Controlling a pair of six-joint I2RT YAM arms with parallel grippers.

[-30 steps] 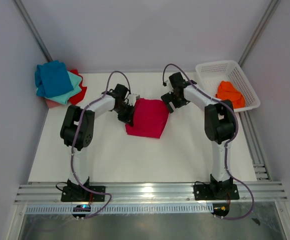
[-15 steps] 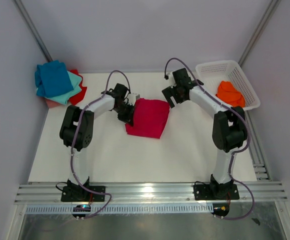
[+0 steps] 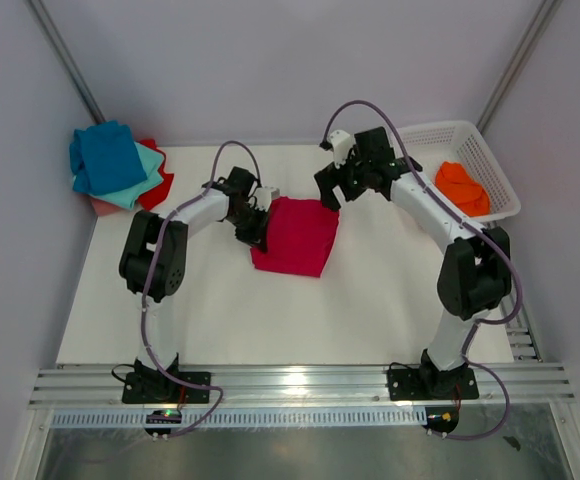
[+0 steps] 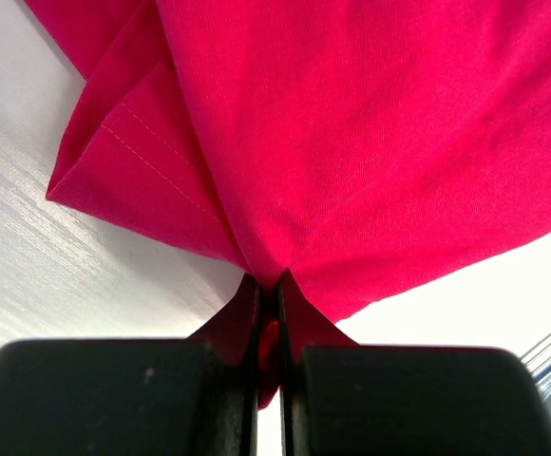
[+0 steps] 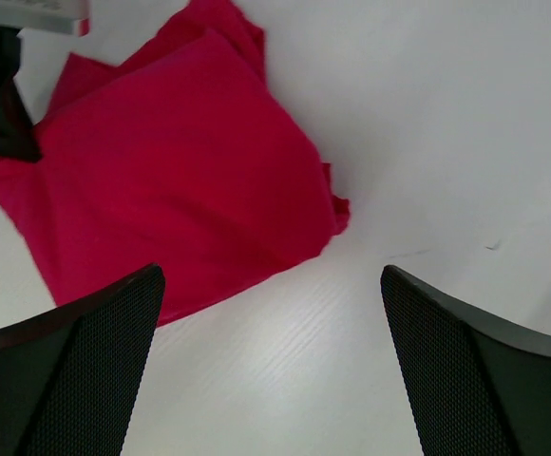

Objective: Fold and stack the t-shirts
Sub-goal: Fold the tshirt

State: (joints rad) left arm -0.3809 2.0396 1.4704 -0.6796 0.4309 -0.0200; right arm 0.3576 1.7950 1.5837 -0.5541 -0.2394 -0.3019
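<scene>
White table (image 3: 370, 300) holds a folded crimson tee (image 3: 295, 237) — left gripper (image 4: 268, 294) clenched on its edge, right gripper (image 3: 328, 195) spread wide above it.

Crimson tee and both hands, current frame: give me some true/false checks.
1. The left hand is shut on the crimson tee. True.
2. The right hand grips the crimson tee. False: it is open and clear of the cloth.
3. An orange tee lies in the white basket. True.
4. The blue tee is in the basket too. False: it lies far left, on a teal tee.
</scene>
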